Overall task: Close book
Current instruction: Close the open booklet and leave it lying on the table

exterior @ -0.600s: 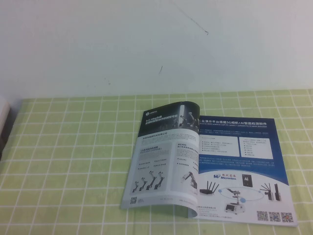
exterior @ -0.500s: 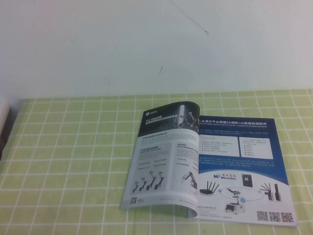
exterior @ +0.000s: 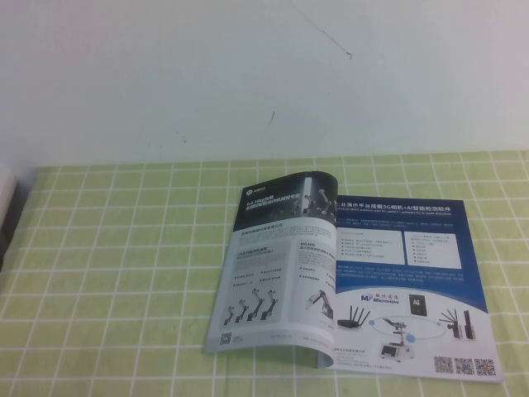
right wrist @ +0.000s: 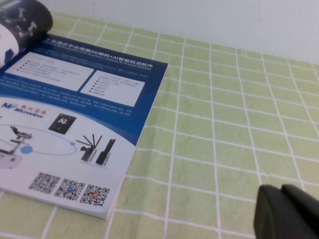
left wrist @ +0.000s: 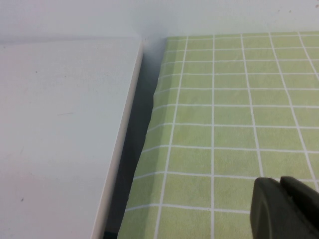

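the book [exterior: 355,281] lies open in the lower centre-right of the high view, on the worktop [exterior: 116,273], which is covered by a green cloth [exterior: 99,331] with a white grid. its right-hand page [exterior: 413,281] is deep blue with white text boxes, product pictures and a row of square codes at its near corner, and it lies flat on the cloth. its left-hand page [exterior: 277,273] is paler with a dark band across the far end; it arches up off the cloth and curls over at the near edge by the spine. a white wall [exterior: 264,74] fills the upper half of that frame.

the left gripper [left wrist: 280,186] hangs above bare cloth close to the cloth's edge, where a dark gap separates the cloth from a white board [left wrist: 60,134]. its dark fingers are narrow, pressed together with only a thin seam between them, and they hold nothing.

the right gripper [right wrist: 281,194] hangs above bare cloth near the blue page's outer edge, apart from the book, on the side of the corner with the square codes. its fingers are likewise narrow, tip against tip, and empty.
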